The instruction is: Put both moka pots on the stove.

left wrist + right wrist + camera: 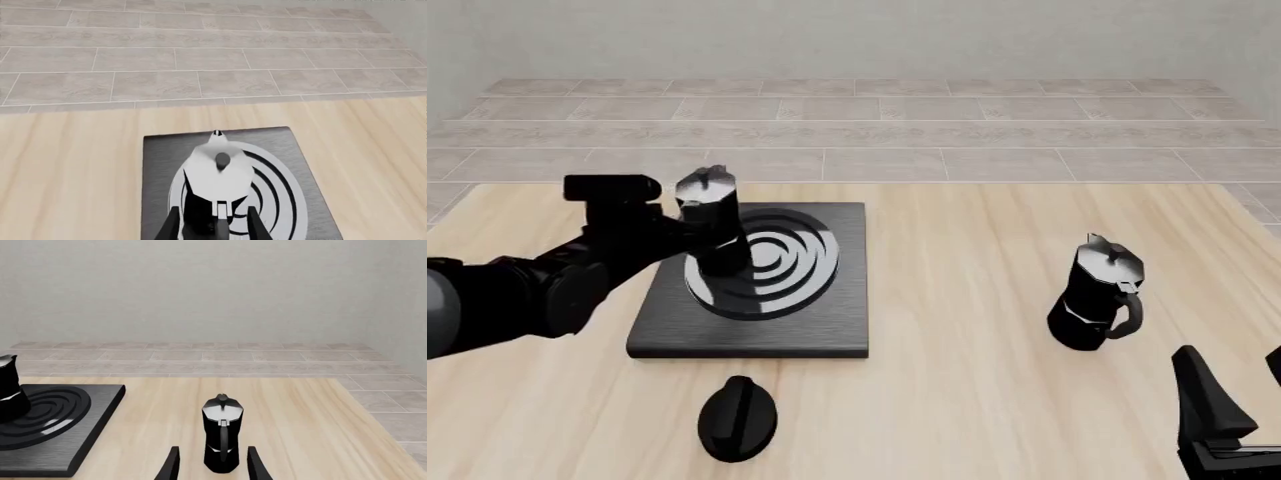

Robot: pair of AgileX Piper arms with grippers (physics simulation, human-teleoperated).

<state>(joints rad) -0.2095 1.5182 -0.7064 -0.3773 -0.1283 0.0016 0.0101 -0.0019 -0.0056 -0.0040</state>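
We see a pale wood-grain table (988, 290), smooth and matt. The stove (827, 330) looks like brushed dark metal with shiny silver-grey rings. Both moka pots (710, 232) (1094, 295) are glossy black with polished silvery lids. The oval knob (737, 418) reads as black plastic with a slight sheen. The floor (868, 130) is matt stone-like tile.

No readable text, label, brand, number or sign on anything.

One moka pot (710, 225) upright on the stove (814, 310); the other (1097, 295) (upright) on the table.
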